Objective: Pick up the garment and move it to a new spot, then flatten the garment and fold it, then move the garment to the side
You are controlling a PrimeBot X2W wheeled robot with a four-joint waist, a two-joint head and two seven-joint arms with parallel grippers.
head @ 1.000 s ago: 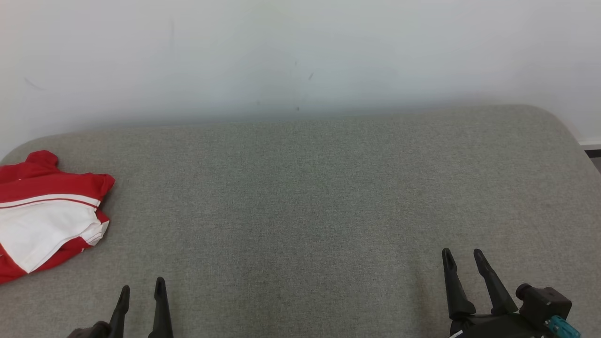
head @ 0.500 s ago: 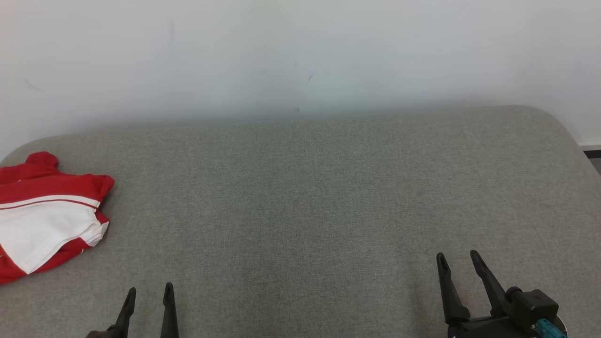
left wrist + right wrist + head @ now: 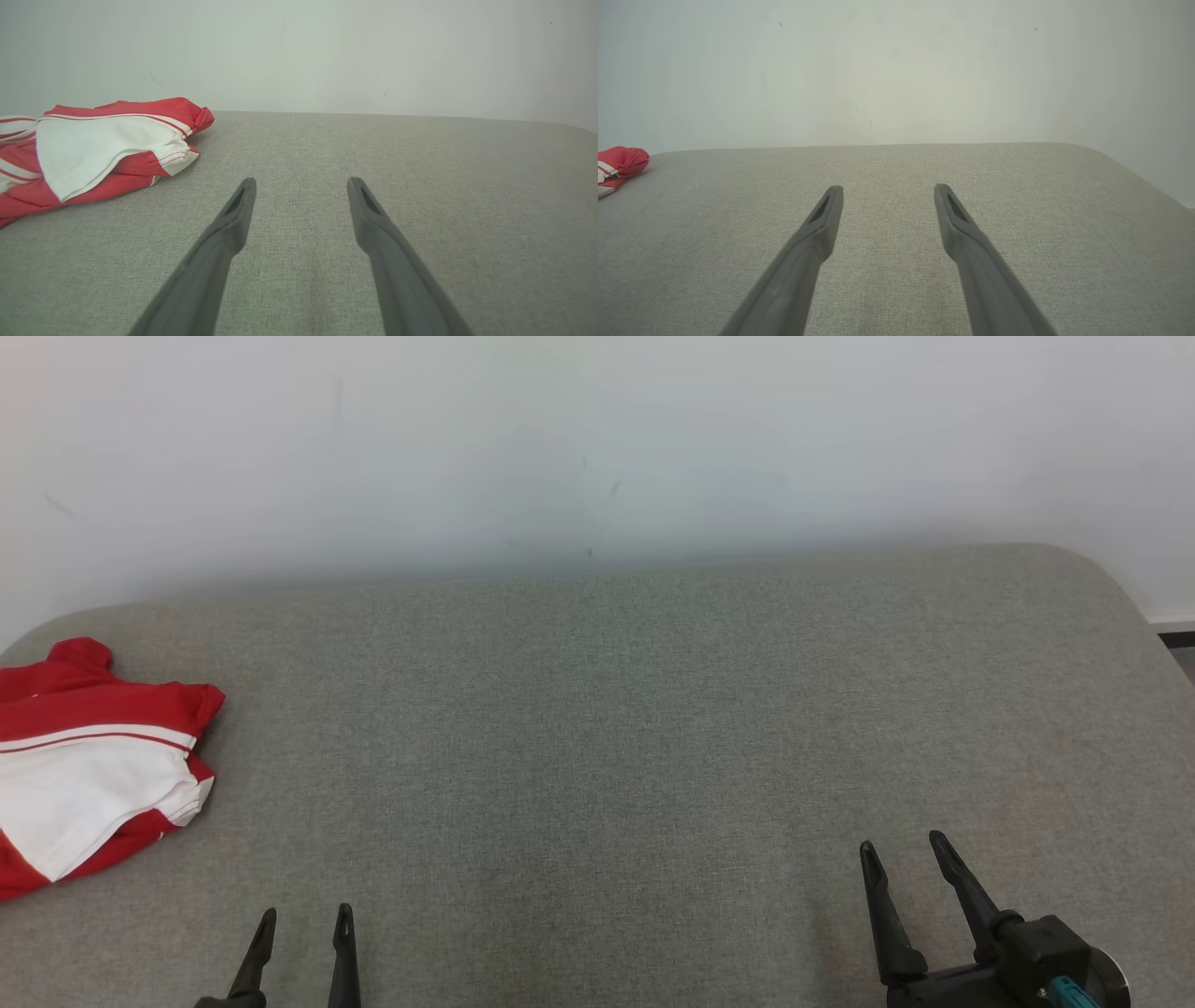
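At 9 o'clock on the grey cushion (image 3: 597, 709), hard against its left edge: the garment (image 3: 93, 756), red with a white panel and thin stripes. It lies in a loose layered bundle, partly cut off by the head view's frame. Whether that is a rough fold or just a heap, cannot tell.

Left claw (image 3: 308, 911) at 7 o'clock, fingers spread wide, nothing between them. In the left wrist view the cloth sits at about 10 o'clock off the fingertips, near but not touching.

Right claw (image 3: 902, 842) at 5 o'clock, likewise spread and empty, well apart from the cloth. Pale wall (image 3: 597, 429) at 12 o'clock.

Judgement: both claws idle, cloth ungripped. This reads as the pick-up step, not yet begun.

Next move likely falls to the left claw. Swing toward 10 o'clock, come down on a raised red edge, and pinch through the layers. Then carry the bundle toward the cushion's middle for spreading.
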